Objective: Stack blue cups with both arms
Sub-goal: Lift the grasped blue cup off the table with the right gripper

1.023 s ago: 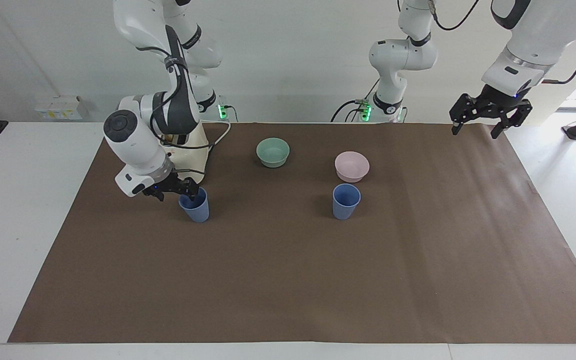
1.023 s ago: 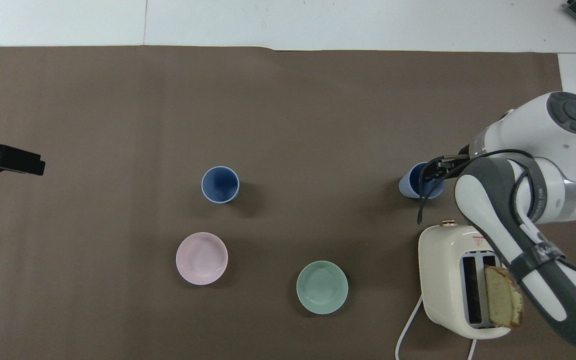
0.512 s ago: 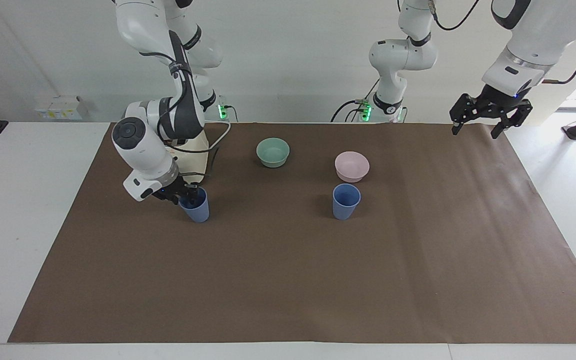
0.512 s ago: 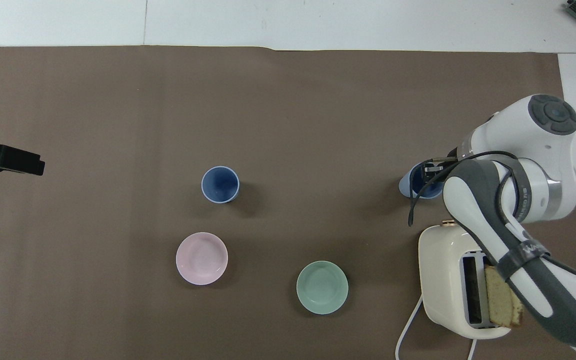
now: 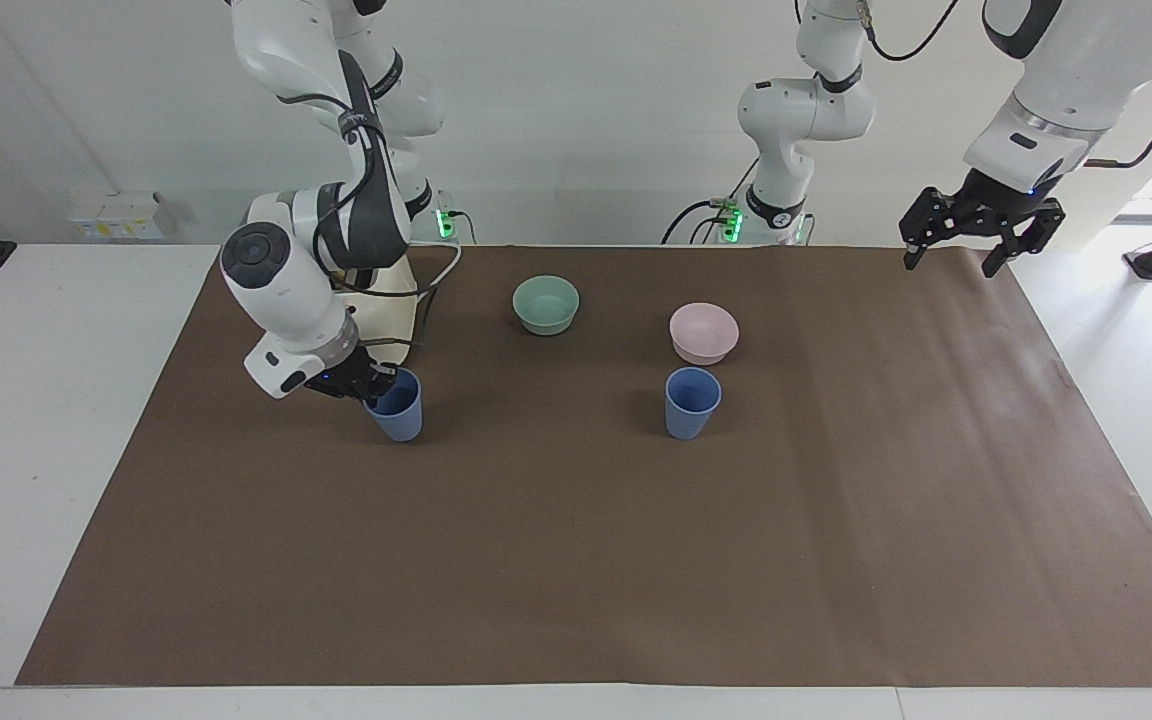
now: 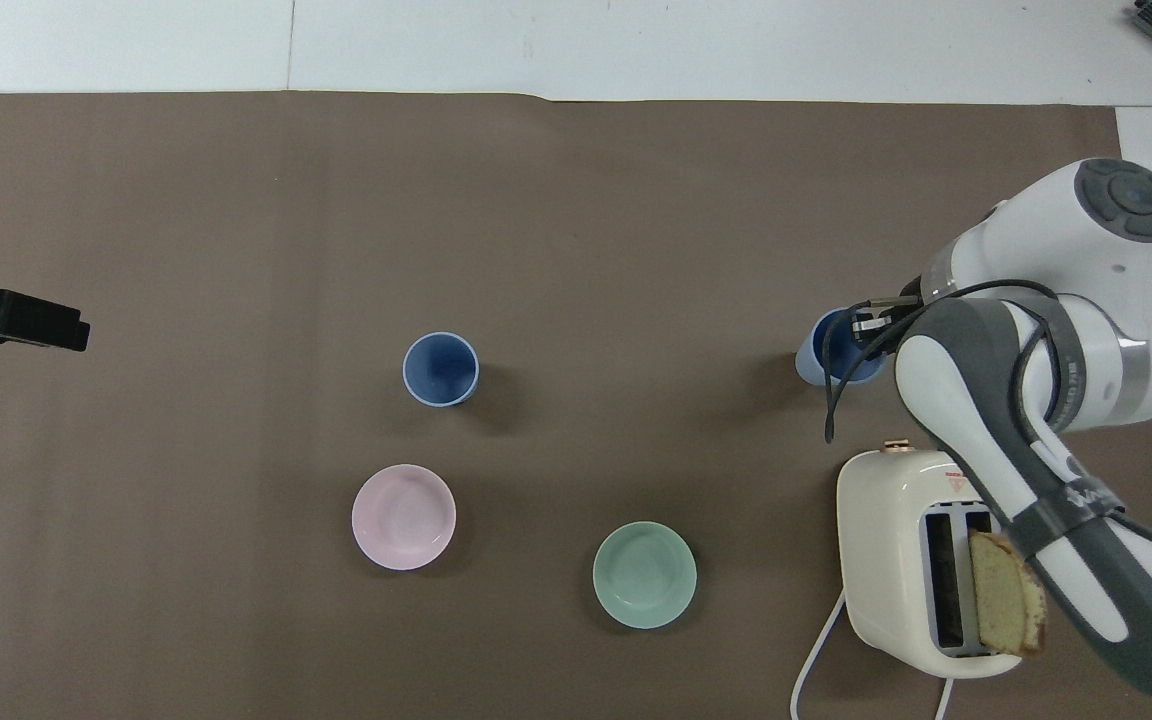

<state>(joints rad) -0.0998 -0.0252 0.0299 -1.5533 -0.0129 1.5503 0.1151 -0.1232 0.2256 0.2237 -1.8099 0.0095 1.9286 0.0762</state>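
Now my right gripper [image 5: 374,381] is pressed together on the rim wall of the blue cup [image 5: 397,405] at the right arm's end of the table, which leans a little. The pinch is thin, so I judge the cup may swing or slip when lifted, or bump the toaster [image 6: 911,560] close by. The second blue cup [image 5: 692,402] stands just beside the pink bowl [image 5: 704,333], farther from the robots than it; a tilted cup could catch its rim. My left gripper [image 5: 979,232] waits spread open over the table's left side.

Pink bowl [image 6: 403,517], green bowl [image 6: 644,574], toaster [image 6: 896,560] with probably bread [image 6: 1006,607].
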